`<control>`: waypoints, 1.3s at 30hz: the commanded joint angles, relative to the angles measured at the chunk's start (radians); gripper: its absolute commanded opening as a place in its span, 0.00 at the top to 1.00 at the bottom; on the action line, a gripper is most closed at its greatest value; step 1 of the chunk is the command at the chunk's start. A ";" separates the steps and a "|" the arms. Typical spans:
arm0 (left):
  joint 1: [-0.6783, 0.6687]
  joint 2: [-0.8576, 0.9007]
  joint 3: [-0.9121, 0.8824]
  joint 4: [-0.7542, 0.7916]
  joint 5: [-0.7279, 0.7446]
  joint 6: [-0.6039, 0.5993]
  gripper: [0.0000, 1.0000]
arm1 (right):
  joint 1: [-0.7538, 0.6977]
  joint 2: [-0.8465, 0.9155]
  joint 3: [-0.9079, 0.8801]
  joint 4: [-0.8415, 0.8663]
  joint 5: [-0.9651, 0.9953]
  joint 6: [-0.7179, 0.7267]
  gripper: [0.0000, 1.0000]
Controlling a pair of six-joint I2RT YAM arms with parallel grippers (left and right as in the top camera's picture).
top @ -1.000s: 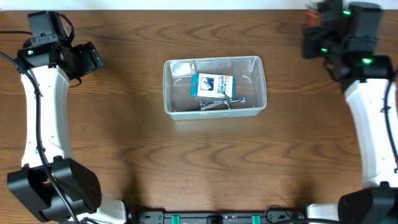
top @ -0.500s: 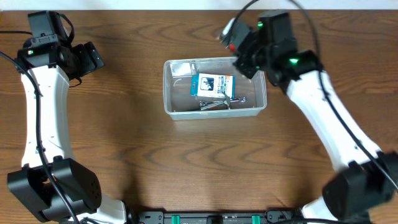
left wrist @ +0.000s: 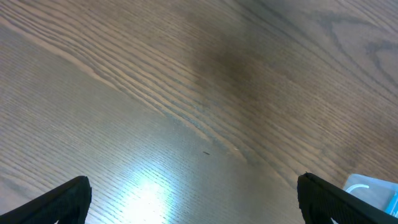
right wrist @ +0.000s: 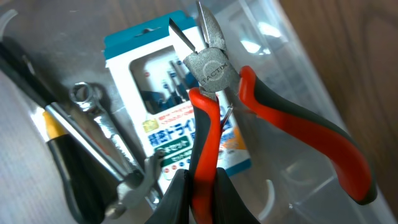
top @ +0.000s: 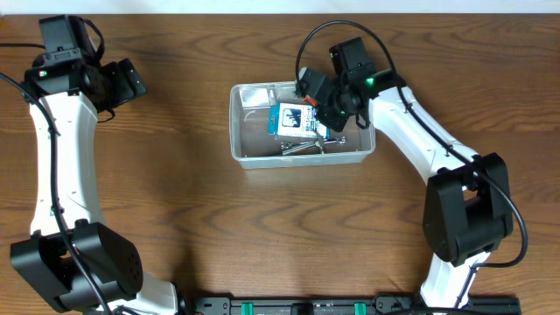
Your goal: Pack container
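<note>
The clear plastic container (top: 248, 149) stands mid-table. It holds a blue-and-white box (top: 296, 120) and metal tools (top: 302, 147). My right gripper (top: 325, 103) hangs over the container's right half, shut on one red-and-black handle of a pair of cutting pliers (right wrist: 211, 81). The pliers' jaws point over the box (right wrist: 155, 118); a wrench (right wrist: 102, 140) and the container wall (right wrist: 292, 56) show in the right wrist view. My left gripper (top: 129, 80) is open and empty at the far left, over bare table (left wrist: 199, 124); only the container's corner (left wrist: 373, 190) shows in its view.
The table's far edge runs along the top of the overhead view. The right arm (top: 411, 140) reaches in from the right, its base at the front right. The left arm (top: 57, 149) stands along the left edge.
My right arm swung from the far right corner to over the container, carrying the pliers, and lowered them over the box. The left arm has not moved.
</note>
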 commanded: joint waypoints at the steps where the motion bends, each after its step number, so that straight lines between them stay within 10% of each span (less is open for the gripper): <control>1: 0.003 0.005 0.005 -0.003 -0.008 -0.010 0.02 | 0.031 0.008 0.017 -0.008 -0.011 -0.017 0.99; 7: 0.003 0.005 0.005 -0.003 -0.008 -0.010 0.02 | 0.047 0.047 0.014 -0.024 -0.011 -0.016 0.97; 12: 0.003 0.005 0.005 -0.003 -0.008 -0.010 0.02 | 0.048 0.060 0.014 -0.027 -0.011 -0.016 0.56; 23: 0.003 0.005 0.005 -0.003 -0.008 -0.010 0.02 | 0.035 -0.069 0.136 -0.059 0.041 0.277 0.34; 28: 0.003 0.005 0.005 -0.003 -0.008 -0.010 0.02 | -0.049 -0.179 0.267 -0.114 0.287 0.499 0.01; 39: 0.003 0.005 0.005 -0.003 -0.008 -0.010 0.02 | -0.308 -0.314 0.298 -0.019 0.326 0.594 0.01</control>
